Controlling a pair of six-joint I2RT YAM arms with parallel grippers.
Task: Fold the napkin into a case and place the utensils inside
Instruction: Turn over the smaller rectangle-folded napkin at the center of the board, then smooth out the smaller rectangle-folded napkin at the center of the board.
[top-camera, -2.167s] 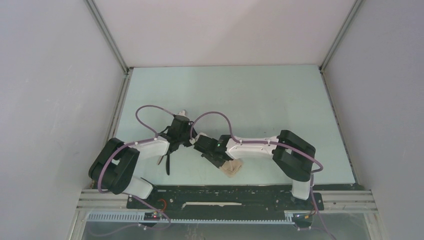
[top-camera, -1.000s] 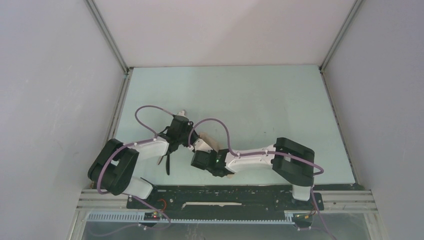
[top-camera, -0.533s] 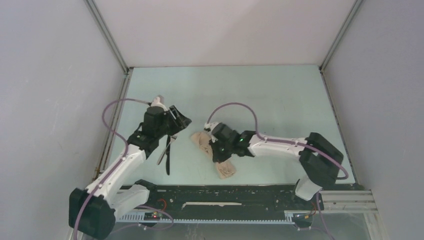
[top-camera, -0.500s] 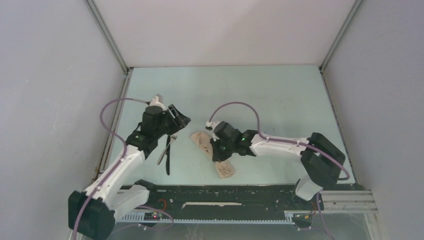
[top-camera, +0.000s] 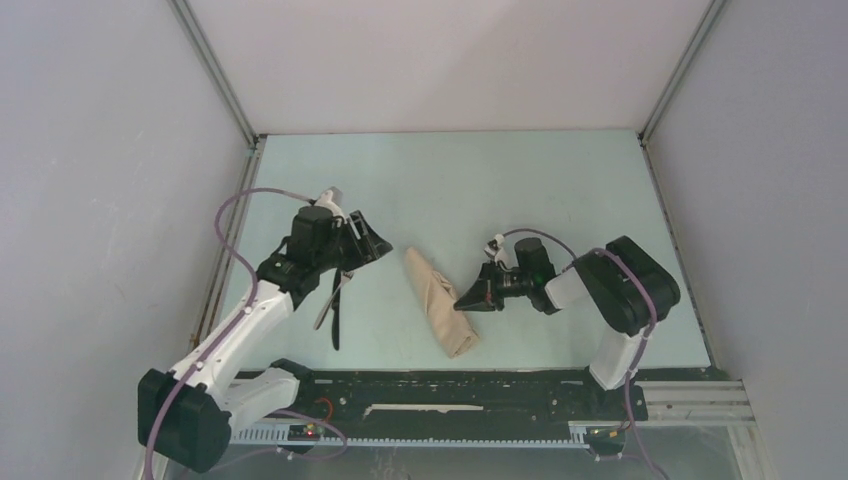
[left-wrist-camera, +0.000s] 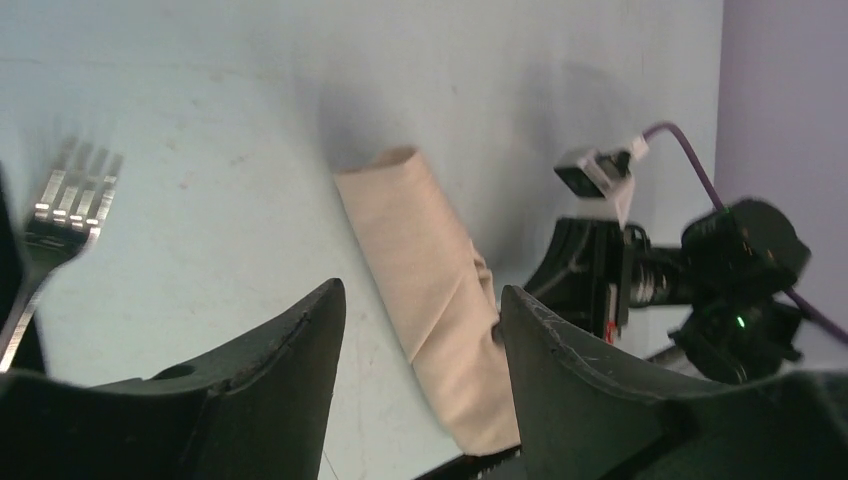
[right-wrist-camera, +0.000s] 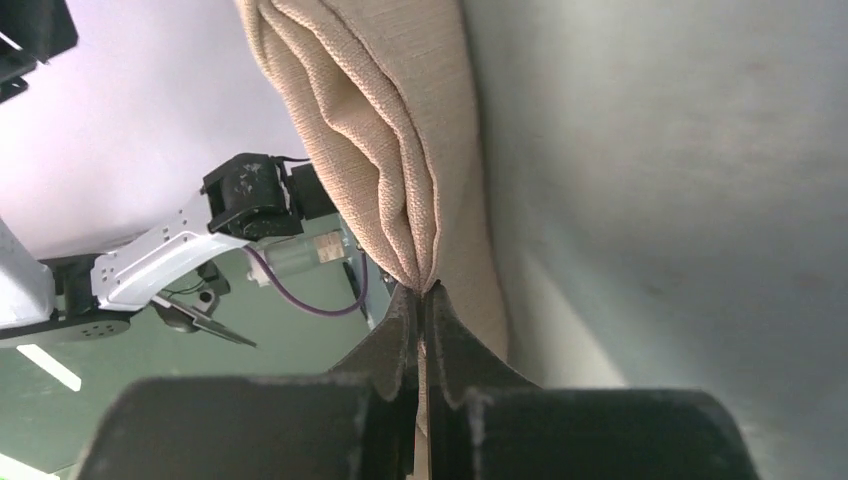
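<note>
Toward the near edge of the worktop (top-camera: 560, 200), the right hand (top-camera: 470, 297), clenched, touches its tips to the right side of the folded napkin (top-camera: 440, 300), its arm (top-camera: 620, 285) tucked back from its earlier reach across the cloth. The left hand (top-camera: 375, 243) hangs released above the fork (top-camera: 338, 295) and knife (top-camera: 336, 325), apart from the napkin. Broad worktop stretches behind them.

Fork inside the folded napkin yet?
No: the left wrist view shows the fork lying on the bare table, clearly apart from the folded napkin.
</note>
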